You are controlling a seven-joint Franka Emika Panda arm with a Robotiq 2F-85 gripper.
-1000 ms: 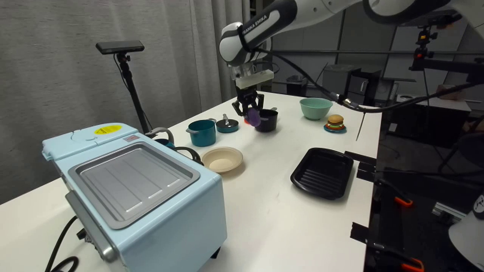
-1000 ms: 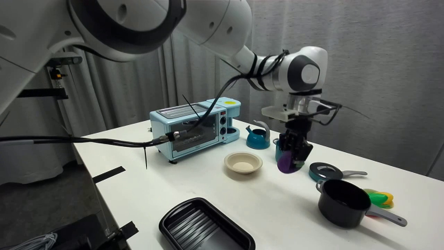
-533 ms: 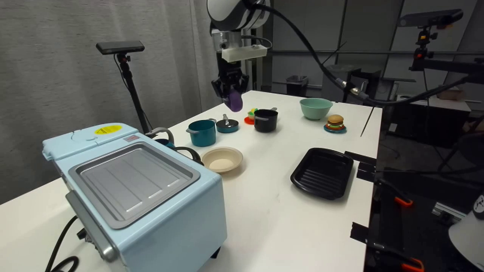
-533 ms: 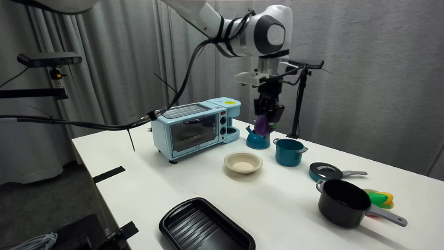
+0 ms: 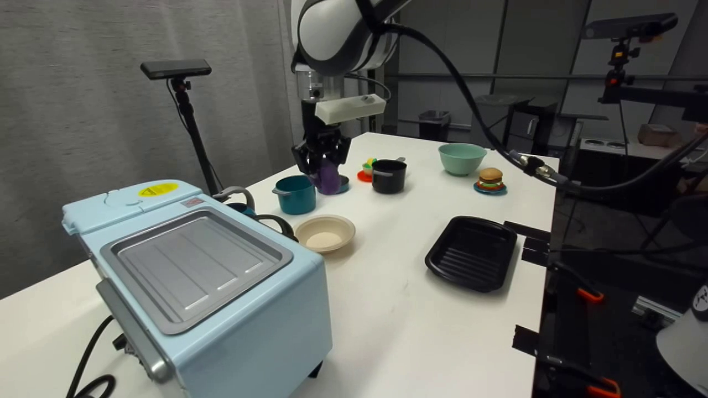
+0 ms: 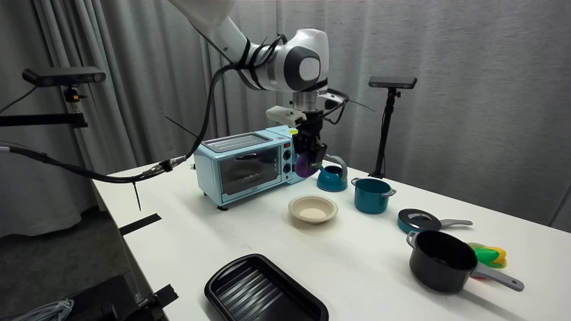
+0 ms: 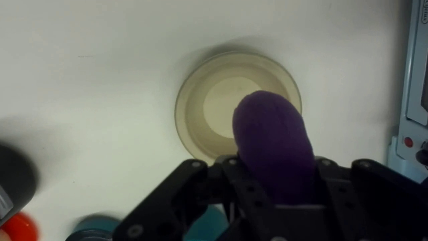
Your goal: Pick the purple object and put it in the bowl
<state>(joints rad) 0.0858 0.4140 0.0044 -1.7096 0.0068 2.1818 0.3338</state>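
Note:
The purple object is held in my gripper, off the table; it is rounded and elongated. In an exterior view it hangs in front of the blue oven. My gripper is shut on it, one finger on each side, as the wrist view shows. The purple object sticks out past the fingertips there and covers part of the bowl. The tan bowl stands on the white table; it shows nothing inside in both exterior views. In the wrist view the bowl lies beyond the fingertips.
The light-blue toaster oven and teal kettle stand near the bowl. A teal pot, a lidded pan and a black saucepan stand along the table. A black ridged tray, mint-green bowl and toy burger stand farther off.
My gripper has carried the purple object from beside the black saucepan and teal pot toward the bowl and oven. It rose first and then came down somewhat. The bowl has not moved.

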